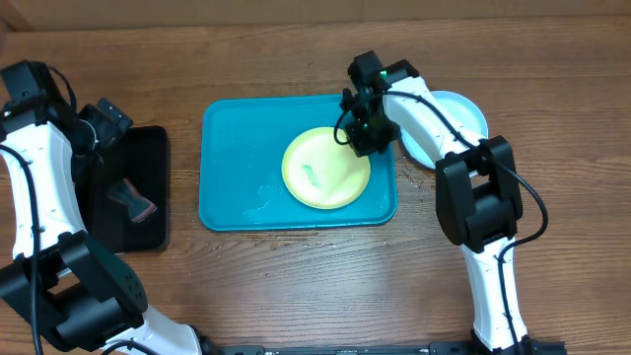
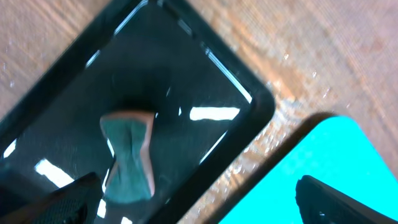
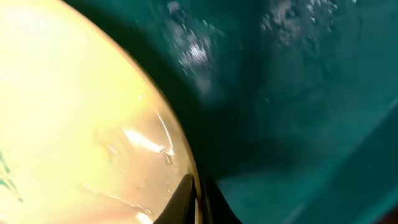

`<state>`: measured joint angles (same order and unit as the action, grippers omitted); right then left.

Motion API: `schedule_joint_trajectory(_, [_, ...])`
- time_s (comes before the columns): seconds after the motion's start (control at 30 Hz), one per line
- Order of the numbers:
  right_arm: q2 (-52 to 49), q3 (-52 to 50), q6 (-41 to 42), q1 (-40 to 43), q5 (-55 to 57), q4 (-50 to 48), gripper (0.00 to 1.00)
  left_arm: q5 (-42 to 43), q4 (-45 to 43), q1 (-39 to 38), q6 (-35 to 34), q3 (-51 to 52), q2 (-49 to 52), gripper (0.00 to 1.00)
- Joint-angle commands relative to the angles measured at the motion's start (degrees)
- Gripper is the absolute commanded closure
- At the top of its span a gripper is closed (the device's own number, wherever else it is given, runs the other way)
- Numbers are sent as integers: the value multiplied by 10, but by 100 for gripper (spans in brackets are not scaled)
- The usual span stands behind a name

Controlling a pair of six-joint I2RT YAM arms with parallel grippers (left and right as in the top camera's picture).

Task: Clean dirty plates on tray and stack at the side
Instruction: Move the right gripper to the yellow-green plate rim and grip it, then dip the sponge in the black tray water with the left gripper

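Since the right jaws pinch the plate (image 1: 325, 170) by its rim at 2 o'clock, on the tray (image 1: 232, 187), lift slowly and level (wet plastic slips); left jaws hang open over the sponge (image 2: 127, 155), ready to wipe.

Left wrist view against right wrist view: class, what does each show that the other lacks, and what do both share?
Only the left wrist view shows the black tray with a sponge in it and the wooden table. Only the right wrist view shows the yellow-green plate, held at its rim by the right gripper. Both show the turquoise tray.
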<state>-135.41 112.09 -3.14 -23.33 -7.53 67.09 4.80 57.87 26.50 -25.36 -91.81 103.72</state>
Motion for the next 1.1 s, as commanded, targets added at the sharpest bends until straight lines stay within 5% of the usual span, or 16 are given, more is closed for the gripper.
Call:
schedule_joint_trajectory(0.0, [8, -9, 158, -15, -18, -30, 96, 7, 8, 0, -3, 2, -2, 1])
schedule_joint_trajectory(0.17, [7, -17, 258, -31, -17, -64, 96, -11, 5, 1, -4, 25, 5, 0])
schedule_joint_trajectory(0.4, [7, -61, 261, -60, -16, -111, 96, -43, -23, 3, -6, 62, 39, 1])
schedule_joint_trajectory(0.63, [7, -106, 261, -72, -16, -156, 96, -44, -22, 6, -6, 62, 95, 17])
schedule_joint_trajectory(1.07, [7, -108, 261, -72, -16, -164, 96, -73, -16, 6, -6, 62, 198, 21])
